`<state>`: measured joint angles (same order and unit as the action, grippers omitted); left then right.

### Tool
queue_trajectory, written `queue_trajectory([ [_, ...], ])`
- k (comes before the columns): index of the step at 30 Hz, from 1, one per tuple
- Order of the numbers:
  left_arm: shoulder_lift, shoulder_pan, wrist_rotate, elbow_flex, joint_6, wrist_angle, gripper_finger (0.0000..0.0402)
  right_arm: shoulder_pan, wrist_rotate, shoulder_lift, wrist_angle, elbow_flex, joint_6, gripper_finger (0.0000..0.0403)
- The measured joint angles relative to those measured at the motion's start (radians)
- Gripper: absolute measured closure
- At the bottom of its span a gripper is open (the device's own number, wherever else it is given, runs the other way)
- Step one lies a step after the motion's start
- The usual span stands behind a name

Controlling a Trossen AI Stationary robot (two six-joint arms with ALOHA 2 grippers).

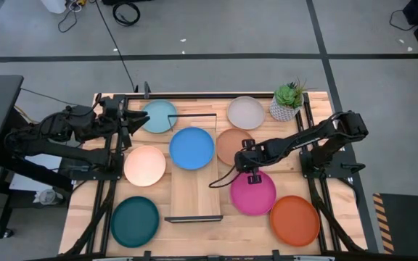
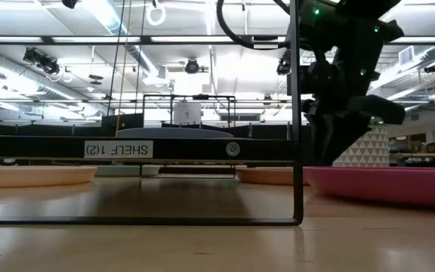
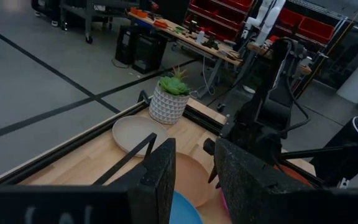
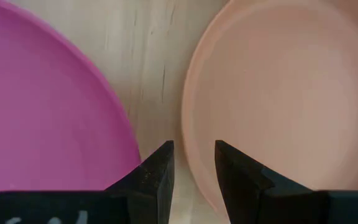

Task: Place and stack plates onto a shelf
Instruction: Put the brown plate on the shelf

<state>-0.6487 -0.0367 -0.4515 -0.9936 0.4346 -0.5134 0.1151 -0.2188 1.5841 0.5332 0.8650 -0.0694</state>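
Hovering with fingers parted and empty, the right end effector hangs between the magenta plate and the tan plate. Only the blue plate sits on the shelf; seven wait on the tabletop. The left end effector, open too, idles near the light blue plate.

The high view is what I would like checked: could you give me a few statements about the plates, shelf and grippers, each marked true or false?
1. The blue plate lies on the shelf. True.
2. The plant stands beside the dark teal plate. False: it stands by the grey-white plate.
3. The right gripper is over the gap between the magenta plate and the tan plate. True.
4. The right gripper holds a plate. False: its open fingers are empty.
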Motion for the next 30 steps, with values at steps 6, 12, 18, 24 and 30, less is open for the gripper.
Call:
queue_trajectory([
  [6,0.0,0.0,0.0,0.0,0.006,0.0,0.0281,-0.031,0.073,0.0,-0.065,-0.054,-0.072,0.0293],
  [12,0.0,0.0,-0.035,0.0,0.007,0.0,0.0281,-0.044,0.061,0.0,-0.075,-0.093,-0.084,0.0313],
  [18,0.0,0.0,-0.035,0.0,0.007,0.0,0.0281,-0.046,0.062,0.0,-0.087,-0.104,-0.085,0.0375],
  [24,0.0,0.0,-0.045,0.0,0.007,0.0,0.0281,-0.045,0.072,0.0,-0.005,-0.067,0.016,0.0381],
  [30,0.0,0.0,-0.064,0.0,0.007,0.0,0.0281,-0.025,0.084,-0.018,0.136,0.057,0.038,0.0388],
])
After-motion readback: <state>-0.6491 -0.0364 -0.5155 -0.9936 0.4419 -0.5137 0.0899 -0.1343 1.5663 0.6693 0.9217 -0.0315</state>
